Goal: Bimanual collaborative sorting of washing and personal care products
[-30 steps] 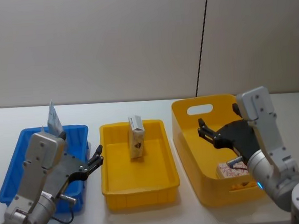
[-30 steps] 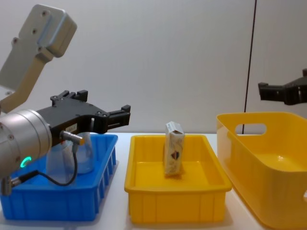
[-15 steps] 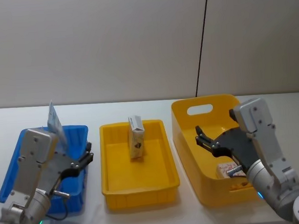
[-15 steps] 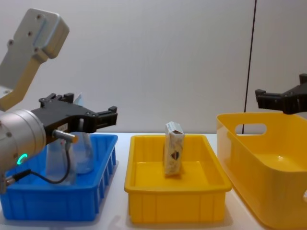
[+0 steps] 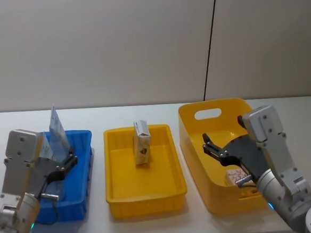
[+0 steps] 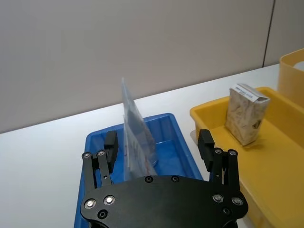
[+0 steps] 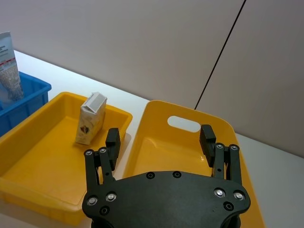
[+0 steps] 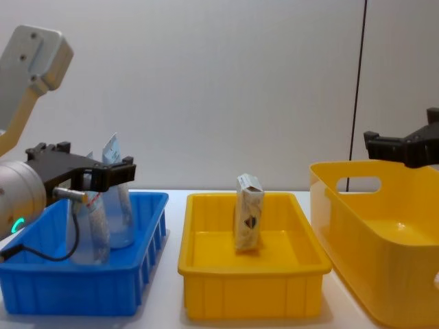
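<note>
**Both claws spread wide over the outer bins**

The left claw [image 5: 68,161] hangs over the blue bin [image 5: 78,136], inside its rim, with free air above it. Its jaws stand wide apart and grip nothing. Two tubes [image 6: 135,137] stand upright in the bin just ahead of it, in line with the gap between the fingers [image 6: 110,142]. The taller tube's crimped end rises above the claw. I cannot tell whether either finger touches them.

The right claw [image 5: 207,144] hangs above the deep bin [image 5: 213,104], between its side walls and about level with its rim. Its jaws are also spread wide and hold nothing. A carton [image 5: 235,175] lies on the bin floor below and behind it.

Between the two claws sits a shallow tray [image 5: 145,203] on the desk [image 5: 152,227]. A second carton [image 5: 142,144] stands upright in its far half, clear of the tray's walls, with open floor all around it.

The standing carton bears a small dark emblem on its face. The tubes carry fine blue print and a red line, and none of it is legible.
</note>
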